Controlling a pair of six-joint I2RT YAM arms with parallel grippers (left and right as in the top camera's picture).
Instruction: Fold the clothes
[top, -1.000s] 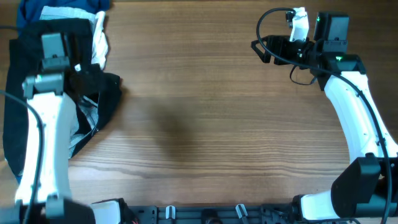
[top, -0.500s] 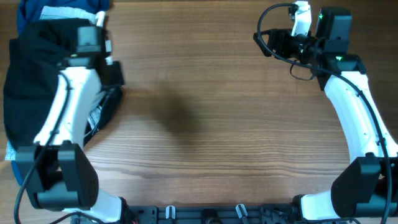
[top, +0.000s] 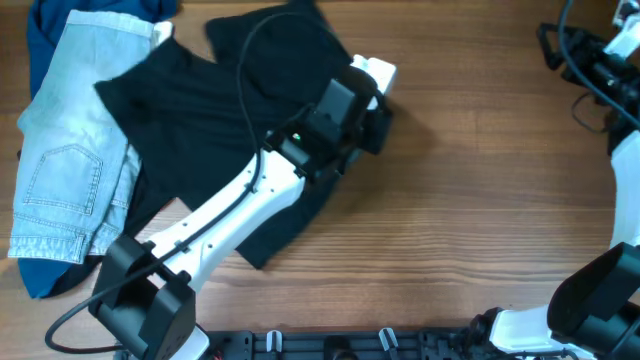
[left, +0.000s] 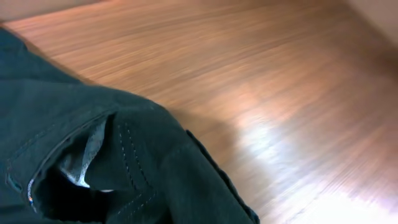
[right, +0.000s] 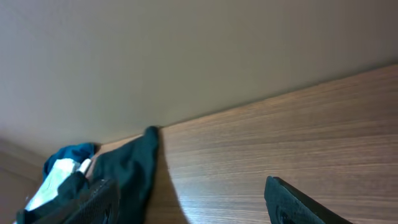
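Overhead view: the left end effector (top: 371, 103) sits at the right-hand edge of a pair of black shorts (top: 215, 105), which lie spread but rumpled on the wooden worktop (top: 480, 220). The fabric runs leftward and back from the end effector, under the left arm (top: 235, 205) that stretches across it. At the side farthest from the end effector, the shorts meet a pair of light-blue denim shorts (top: 70, 150), with a darker blue garment (top: 48, 22) beyond.

The right end effector (right: 186, 183) is well apart at the far right, fingers spread wide and holding nothing.

Likely risks: a pull on the black shorts could drag the denim pair along where the two touch. A pinch that catches only one layer could bunch the fabric rather than crease it cleanly. The arm lying over the fabric could also snag it.

Hard to make out: the left fingers are hidden in both views, and though they are shut, I cannot tell whether they hold cloth. The left wrist view shows bare worktop and dark fabric close up with pale grey lining (left: 87, 163) at an opening. The arm covers the middle of the shorts, their top edge is cut off, and no button is visible.
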